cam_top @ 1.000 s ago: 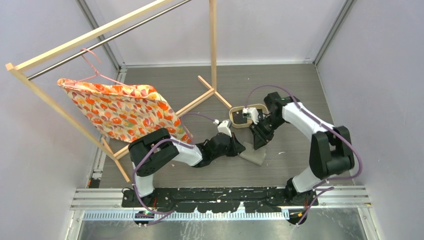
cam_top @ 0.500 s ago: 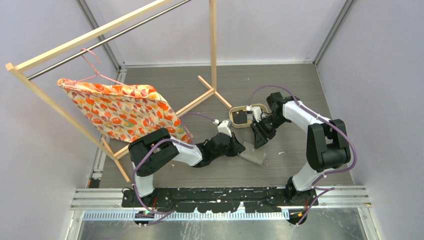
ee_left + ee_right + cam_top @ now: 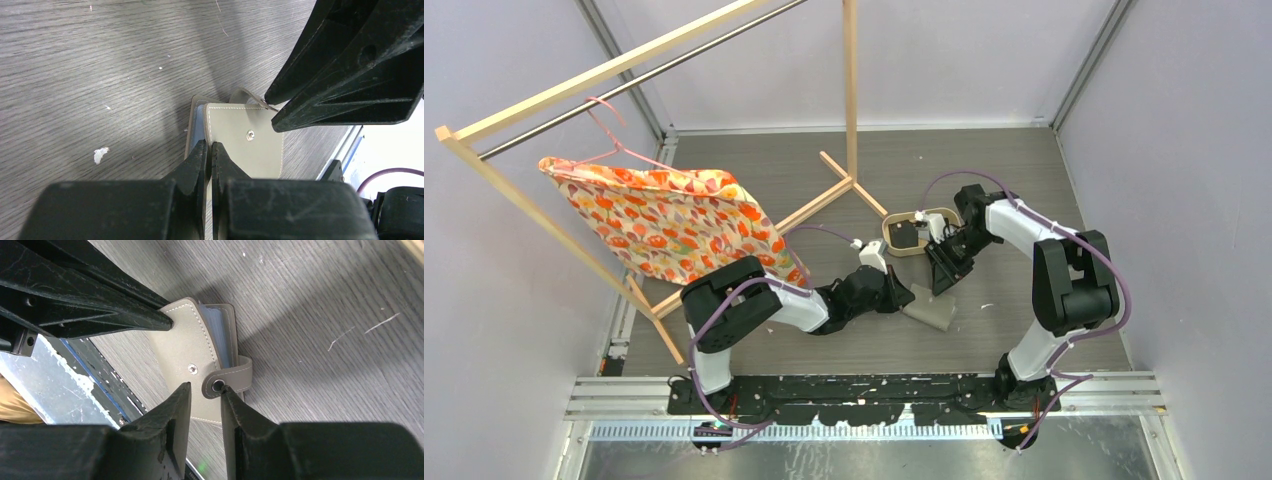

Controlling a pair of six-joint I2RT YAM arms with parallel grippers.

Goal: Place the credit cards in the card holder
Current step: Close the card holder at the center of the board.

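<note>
**One high overview, two close wrist views facing each other**

The top external camera sits high at the near edge and looks down and forward over the table [image 3: 1024, 180], far enough to take in its whole width. The left wrist camera looks along the left gripper [image 3: 209, 147], low and very near the card holder [image 3: 245, 145]. The right wrist camera looks along the right gripper [image 3: 205, 387] from the opposite side, equally near. Each wrist view catches the other gripper, and all three views share the card holder

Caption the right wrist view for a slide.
Right fingers straddle the card holder's unsnapped strap; left fingers pinch its far edge.
</note>
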